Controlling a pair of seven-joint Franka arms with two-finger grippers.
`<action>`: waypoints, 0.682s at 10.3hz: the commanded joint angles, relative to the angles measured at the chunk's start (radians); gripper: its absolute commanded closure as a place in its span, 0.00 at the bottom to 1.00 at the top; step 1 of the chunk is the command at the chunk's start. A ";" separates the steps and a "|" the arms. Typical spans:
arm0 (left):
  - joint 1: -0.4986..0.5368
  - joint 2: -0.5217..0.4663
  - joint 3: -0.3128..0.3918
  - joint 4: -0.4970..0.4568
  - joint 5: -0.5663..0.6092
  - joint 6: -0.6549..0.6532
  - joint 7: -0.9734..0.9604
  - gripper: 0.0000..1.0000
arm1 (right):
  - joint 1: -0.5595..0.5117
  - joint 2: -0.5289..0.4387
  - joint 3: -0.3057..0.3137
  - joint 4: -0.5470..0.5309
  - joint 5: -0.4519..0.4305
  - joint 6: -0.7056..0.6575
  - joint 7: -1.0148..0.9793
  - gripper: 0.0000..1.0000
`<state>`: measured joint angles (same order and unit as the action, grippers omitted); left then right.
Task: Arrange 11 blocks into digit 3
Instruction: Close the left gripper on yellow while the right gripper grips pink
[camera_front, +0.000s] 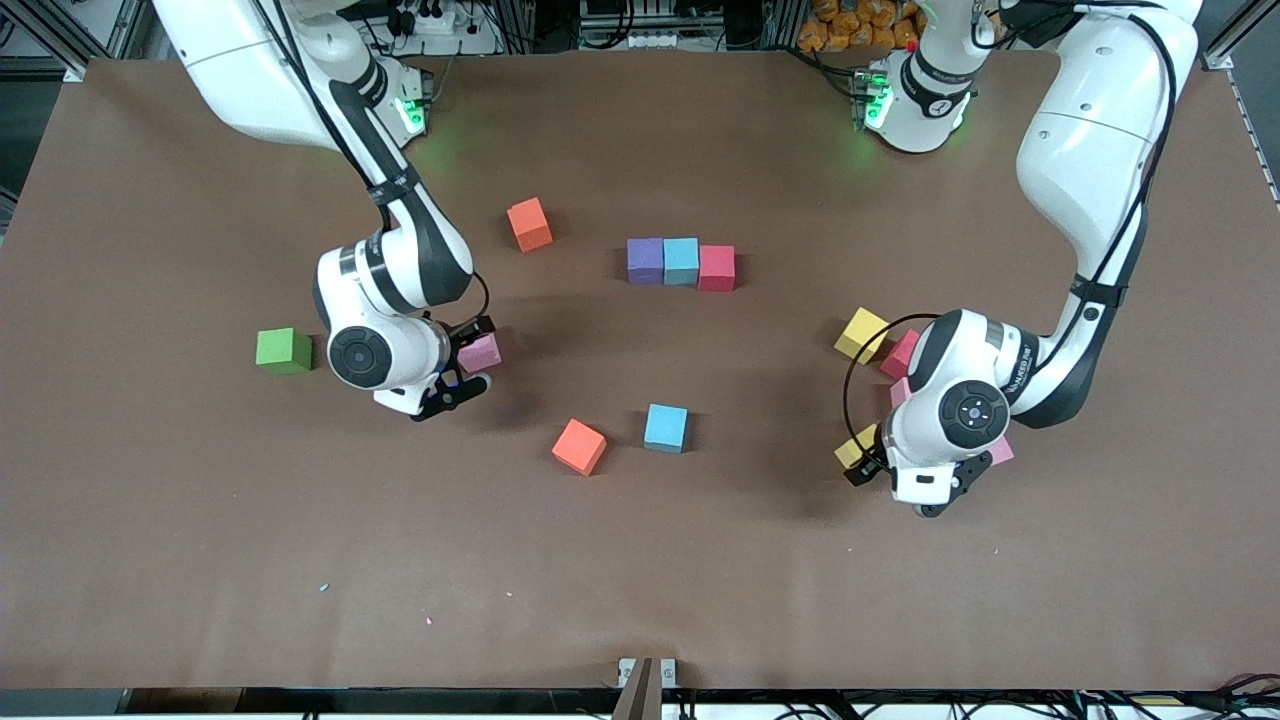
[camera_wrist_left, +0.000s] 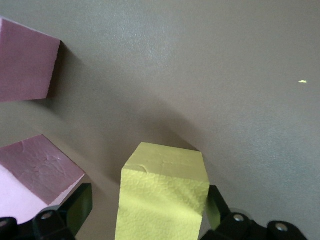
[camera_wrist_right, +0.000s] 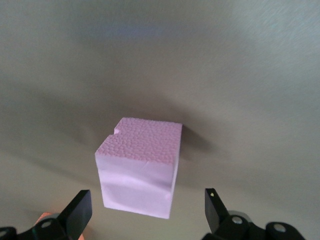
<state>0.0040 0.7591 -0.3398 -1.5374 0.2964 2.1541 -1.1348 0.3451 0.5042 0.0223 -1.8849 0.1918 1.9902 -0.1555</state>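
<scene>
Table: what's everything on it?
purple block: one, mid-table, in a row.
light blue blocks: two, one in that row, one nearer.
red blocks: two, one in the row, one beside a yellow.
orange blocks: two, one farther than the row, one nearer.
yellow blocks: two, left arm's end.
pink blocks: three, two half-hidden under left arm.
green cube: one, right arm's end.
right gripper: open above a pink.
left gripper: open around a yellow.
</scene>
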 joint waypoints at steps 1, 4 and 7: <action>-0.002 0.016 0.002 0.022 0.030 -0.002 0.006 0.00 | 0.011 -0.006 0.004 -0.022 0.034 0.012 -0.018 0.00; -0.001 0.023 0.002 0.022 0.029 -0.002 0.006 0.00 | 0.052 -0.006 0.002 -0.040 0.034 0.041 -0.007 0.00; -0.004 0.023 0.002 0.022 0.029 -0.002 0.006 0.00 | 0.057 0.007 -0.001 -0.040 0.023 0.058 0.016 0.00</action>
<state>0.0045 0.7690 -0.3376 -1.5371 0.2970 2.1544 -1.1348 0.4001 0.5079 0.0246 -1.9193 0.2085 2.0329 -0.1473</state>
